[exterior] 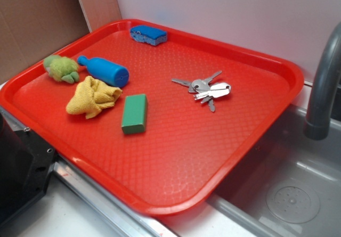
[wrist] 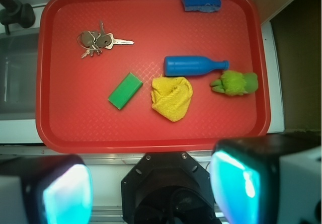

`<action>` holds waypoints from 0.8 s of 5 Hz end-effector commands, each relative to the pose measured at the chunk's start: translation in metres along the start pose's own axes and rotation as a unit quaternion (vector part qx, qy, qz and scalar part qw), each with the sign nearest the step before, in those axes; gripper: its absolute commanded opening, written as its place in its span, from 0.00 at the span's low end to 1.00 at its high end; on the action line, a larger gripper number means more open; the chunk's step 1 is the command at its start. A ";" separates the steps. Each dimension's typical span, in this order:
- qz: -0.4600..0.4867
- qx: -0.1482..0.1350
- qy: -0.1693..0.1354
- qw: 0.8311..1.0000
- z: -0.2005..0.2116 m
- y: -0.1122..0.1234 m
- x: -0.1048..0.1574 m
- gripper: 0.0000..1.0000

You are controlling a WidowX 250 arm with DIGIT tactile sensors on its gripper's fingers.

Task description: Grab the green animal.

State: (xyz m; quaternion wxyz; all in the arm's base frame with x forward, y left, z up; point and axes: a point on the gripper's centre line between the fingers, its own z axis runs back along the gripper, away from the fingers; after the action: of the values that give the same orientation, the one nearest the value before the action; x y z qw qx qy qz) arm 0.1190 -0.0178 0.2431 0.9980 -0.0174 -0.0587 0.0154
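The green animal (exterior: 62, 68) is a small fuzzy light-green plush lying at the far left of the red tray (exterior: 224, 157), next to the neck of a blue bottle (exterior: 104, 70). In the wrist view the green animal (wrist: 235, 82) lies at the right side of the tray (wrist: 70, 128), just right of the bottle's neck (wrist: 193, 65). My gripper (wrist: 151, 189) is high above the tray's near edge, well apart from everything. Its two fingers (wrist: 241, 186) stand wide apart with nothing between them. The gripper itself does not show in the exterior view.
A yellow cloth (exterior: 92, 96) and a dark-green block (exterior: 135, 113) lie near the animal. A bunch of keys (exterior: 205, 89) lies mid-tray and a blue sponge (exterior: 148, 34) at the back edge. A grey sink (exterior: 287, 194) with a faucet (exterior: 322, 93) is to the right.
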 end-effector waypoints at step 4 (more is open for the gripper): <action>0.361 0.064 -0.025 0.930 -0.104 0.142 0.035 1.00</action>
State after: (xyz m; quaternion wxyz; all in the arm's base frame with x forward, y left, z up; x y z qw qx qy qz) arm 0.1699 0.1136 0.1322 0.9214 0.0226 -0.0583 0.3835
